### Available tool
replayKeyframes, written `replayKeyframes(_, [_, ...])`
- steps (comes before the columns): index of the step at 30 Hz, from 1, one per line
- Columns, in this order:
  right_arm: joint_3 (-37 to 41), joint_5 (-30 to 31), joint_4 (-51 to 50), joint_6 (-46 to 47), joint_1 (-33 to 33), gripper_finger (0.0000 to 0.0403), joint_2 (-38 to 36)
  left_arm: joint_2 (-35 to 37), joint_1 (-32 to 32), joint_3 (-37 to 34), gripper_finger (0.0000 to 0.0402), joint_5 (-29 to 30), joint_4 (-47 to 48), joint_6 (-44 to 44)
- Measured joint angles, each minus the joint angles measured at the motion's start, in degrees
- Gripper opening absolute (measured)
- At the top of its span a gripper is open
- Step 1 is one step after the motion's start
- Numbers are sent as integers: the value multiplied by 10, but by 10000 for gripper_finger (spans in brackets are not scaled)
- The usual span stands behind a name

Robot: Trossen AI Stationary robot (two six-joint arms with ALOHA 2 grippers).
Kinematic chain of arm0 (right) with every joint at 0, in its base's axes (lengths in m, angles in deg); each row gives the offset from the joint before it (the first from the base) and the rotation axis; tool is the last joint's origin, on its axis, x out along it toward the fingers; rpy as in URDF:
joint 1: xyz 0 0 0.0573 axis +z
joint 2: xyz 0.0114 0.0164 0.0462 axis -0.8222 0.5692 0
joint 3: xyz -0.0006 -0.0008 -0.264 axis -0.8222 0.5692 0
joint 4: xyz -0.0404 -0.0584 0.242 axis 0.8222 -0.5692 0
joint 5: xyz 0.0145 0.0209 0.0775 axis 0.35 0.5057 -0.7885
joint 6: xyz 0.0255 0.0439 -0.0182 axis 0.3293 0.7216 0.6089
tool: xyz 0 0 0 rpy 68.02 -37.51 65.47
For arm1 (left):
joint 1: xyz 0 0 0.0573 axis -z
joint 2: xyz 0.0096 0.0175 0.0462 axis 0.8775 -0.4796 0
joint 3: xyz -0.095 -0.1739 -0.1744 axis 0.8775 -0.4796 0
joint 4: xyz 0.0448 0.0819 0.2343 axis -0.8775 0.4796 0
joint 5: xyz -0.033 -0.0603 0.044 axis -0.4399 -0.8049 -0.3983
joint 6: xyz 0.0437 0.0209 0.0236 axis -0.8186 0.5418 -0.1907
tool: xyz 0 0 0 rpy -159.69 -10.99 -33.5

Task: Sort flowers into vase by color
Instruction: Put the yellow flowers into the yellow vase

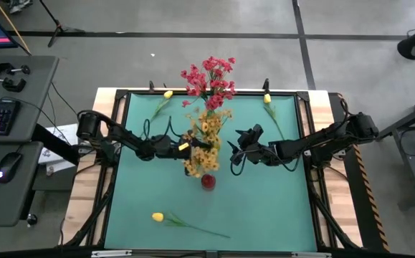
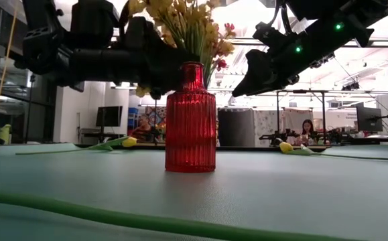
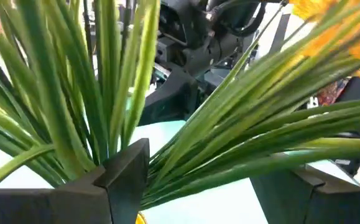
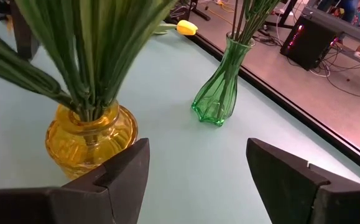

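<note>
A bunch of orange-yellow flowers (image 1: 208, 132) stands with its stems in a yellow vase (image 4: 89, 140). Pink-red flowers (image 1: 211, 79) stand behind it in a green vase (image 4: 220, 87). A red vase (image 1: 208, 181) is nearer the table's near edge. My left gripper (image 3: 201, 162) is open just above the yellow vase, one finger on each side of a slanting bundle of green stems (image 3: 229, 137). My right gripper (image 4: 198, 155) is open above the mat, right of the yellow vase. Three single yellow tulips (image 1: 168, 94) (image 1: 266, 98) (image 1: 157, 216) lie flat on the mat. My left gripper comes level from the table's left, its fingers across the slanting stems of the orange-yellow bunch (image 3: 186, 155). The stems run close past one finger (image 3: 127, 171); I cannot tell whether they touch it. The other finger (image 3: 304, 186) stands apart from them.
The three vases stand in a line down the middle of the green mat (image 1: 264, 201). A raised dark frame (image 1: 307, 143) borders the mat. In the low view the near tulip's long stem (image 2: 113, 214) lies across the mat in front. People and desks show in the room behind.
</note>
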Motion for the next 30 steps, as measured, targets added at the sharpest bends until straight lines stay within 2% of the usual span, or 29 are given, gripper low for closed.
replayKeyframes(4, [0, 0, 0, 0, 0, 259, 0, 37, 0, -5, 251, 0, 35, -33])
replayKeyframes(9, [0, 0, -2, 0, 0, 259, 0, 118, 0, -25, 251, 0, 111, -56])
replayKeyframes(19, [0, -3, -4, 6, 0, 259, 0, 275, 1, -27, 251, 8, 335, -96])
replayKeyframes(24, [0, -3, -4, 6, 0, 259, 0, 316, 1, -26, 251, 13, 374, -96])
replayKeyframes(30, [0, -3, -2, 6, 0, 259, 0, 339, 1, -26, 251, 15, 366, -96])
